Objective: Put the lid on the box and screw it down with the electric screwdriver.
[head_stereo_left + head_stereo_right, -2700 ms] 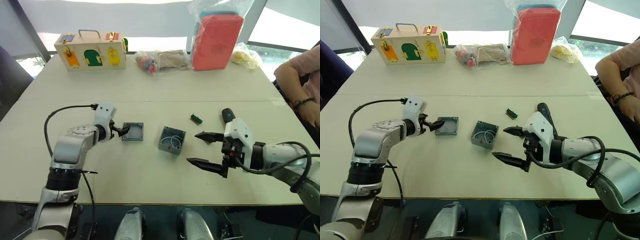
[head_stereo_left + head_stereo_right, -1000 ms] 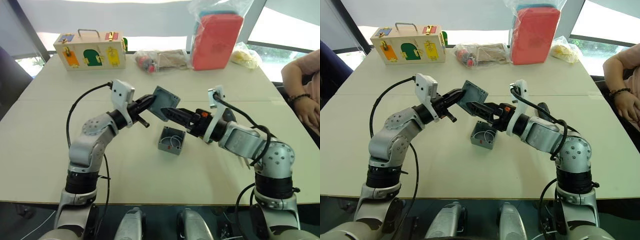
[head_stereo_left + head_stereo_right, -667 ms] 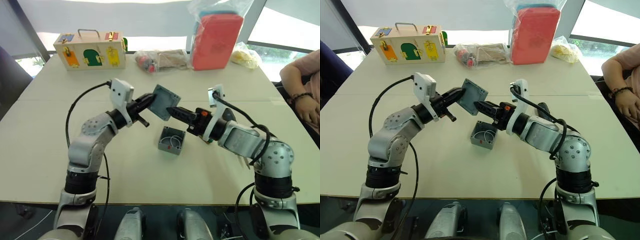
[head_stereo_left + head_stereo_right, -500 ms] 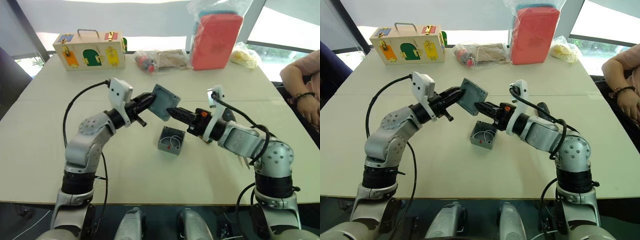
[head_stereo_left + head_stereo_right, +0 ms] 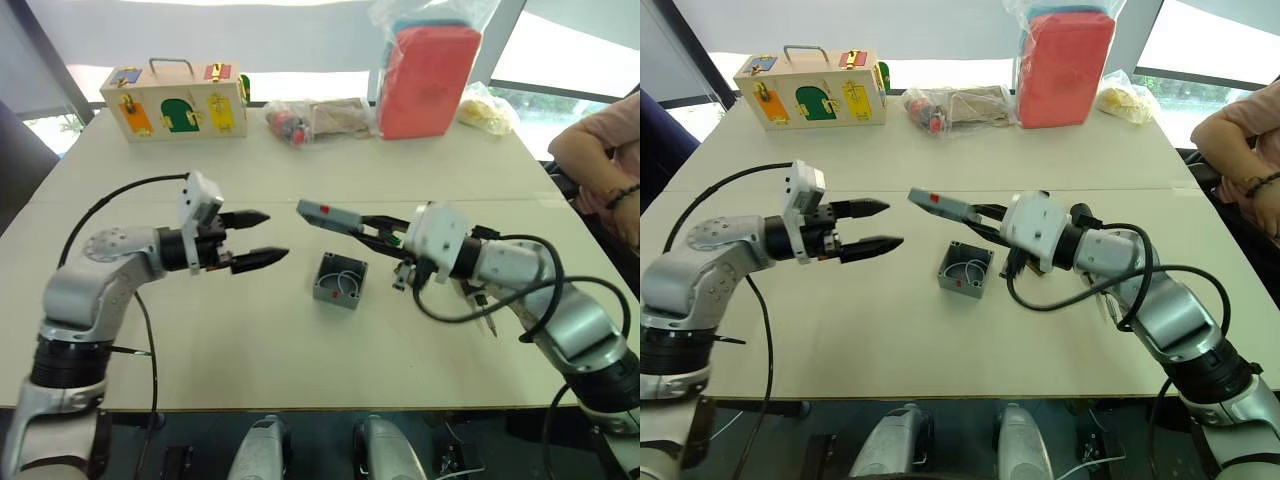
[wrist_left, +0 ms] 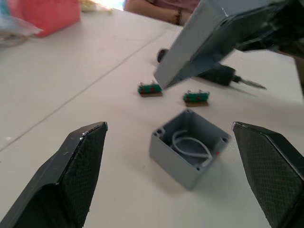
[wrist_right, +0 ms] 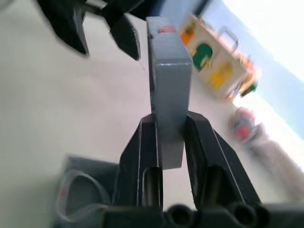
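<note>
The grey lid (image 5: 325, 213) hangs in the air, tilted steeply, just above and left of the box. My right gripper (image 5: 375, 228) is shut on the lid's edge, and its fingers (image 7: 147, 142) clamp both faces. The open grey box (image 5: 339, 281) stands on the table with white wires inside. Left of the lid, my left gripper (image 5: 275, 235) is open and holds nothing. The black electric screwdriver (image 6: 216, 75) lies on the table beyond the box, mostly hidden behind my right arm in the eye views.
Two small green circuit pieces (image 6: 150, 89) lie near the screwdriver. At the table's far edge stand a wooden latch box (image 5: 175, 100), a clear bag of small items (image 5: 320, 120) and a red bag (image 5: 430, 68). A person's arm (image 5: 600, 150) rests at the right.
My left gripper has let go of the lid, opened and drawn back to the left. The right gripper closed on the lid and now carries it alone, tilted steeply near the box.
</note>
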Robot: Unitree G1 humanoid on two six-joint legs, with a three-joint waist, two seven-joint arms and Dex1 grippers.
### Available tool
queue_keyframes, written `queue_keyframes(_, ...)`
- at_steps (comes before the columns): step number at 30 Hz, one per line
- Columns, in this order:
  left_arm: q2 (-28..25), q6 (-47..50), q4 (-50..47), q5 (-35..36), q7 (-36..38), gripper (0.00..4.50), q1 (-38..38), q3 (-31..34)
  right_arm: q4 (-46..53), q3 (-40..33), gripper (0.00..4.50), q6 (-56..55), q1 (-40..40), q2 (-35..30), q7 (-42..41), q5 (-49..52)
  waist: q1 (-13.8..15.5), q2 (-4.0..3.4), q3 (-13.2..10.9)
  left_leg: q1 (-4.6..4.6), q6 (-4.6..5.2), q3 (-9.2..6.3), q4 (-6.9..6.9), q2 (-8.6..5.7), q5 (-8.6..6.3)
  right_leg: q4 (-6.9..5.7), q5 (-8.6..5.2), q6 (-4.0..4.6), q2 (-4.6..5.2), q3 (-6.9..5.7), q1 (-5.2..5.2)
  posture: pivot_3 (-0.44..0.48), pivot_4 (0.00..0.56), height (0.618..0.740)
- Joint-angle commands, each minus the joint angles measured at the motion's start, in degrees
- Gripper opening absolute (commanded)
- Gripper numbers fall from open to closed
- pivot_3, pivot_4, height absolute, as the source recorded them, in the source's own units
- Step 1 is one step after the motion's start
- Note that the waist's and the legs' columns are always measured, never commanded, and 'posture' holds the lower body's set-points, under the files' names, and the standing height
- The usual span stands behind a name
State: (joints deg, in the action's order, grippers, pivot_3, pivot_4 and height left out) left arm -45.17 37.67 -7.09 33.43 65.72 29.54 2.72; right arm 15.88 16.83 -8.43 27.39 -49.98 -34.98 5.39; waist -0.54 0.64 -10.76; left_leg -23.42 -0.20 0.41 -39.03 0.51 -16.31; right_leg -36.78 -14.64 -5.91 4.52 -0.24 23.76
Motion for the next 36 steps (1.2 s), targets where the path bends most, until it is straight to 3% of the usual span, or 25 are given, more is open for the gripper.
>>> queue_keyframes(1,-2.35,-4.14,3.81,-1.66,7.47,4.41,3.02,-2.22,-11.39,1.54,0.18,-27.16,2.10,-0.34,6.12,-20.88,-0.09,0.02,-0.01,0.00,0.00,0.04,0.00,0.00,0.00,0.01,0.00,0.00,0.02,0.01,0.00,0.000,0.150,0.730)
queue_keyframes(5,-2.33,-6.84,8.20,-3.70,10.41,4.41,6.19,-3.95,-19.92,0.62,0.18,-38.92,3.09,2.71,15.85,-32.79,-0.26,0.09,-0.08,-0.02,-0.02,0.20,0.00,0.02,0.01,-0.09,0.01,-0.01,0.03,0.10,0.13,0.000,0.150,0.730)
queue_keyframes(12,-1.91,-9.42,10.86,-5.93,14.09,4.41,8.33,-6.16,-25.03,-0.79,0.18,-42.68,2.73,5.51,28.01,-46.71,-0.33,0.09,-0.08,-0.04,-0.07,0.49,0.01,0.04,0.04,-0.26,0.00,-0.01,0.03,0.35,0.34,0.000,0.150,0.730)
queue_keyframes(36,-0.31,-9.63,10.56,-7.09,13.94,4.41,8.58,-6.04,-29.74,2.09,0.18,-42.07,1.89,6.76,36.53,-56.59,-0.41,0.09,-0.08,-0.04,-0.06,0.70,0.00,0.06,0.04,-0.37,0.01,-0.02,0.02,0.60,0.46,0.000,0.150,0.730)
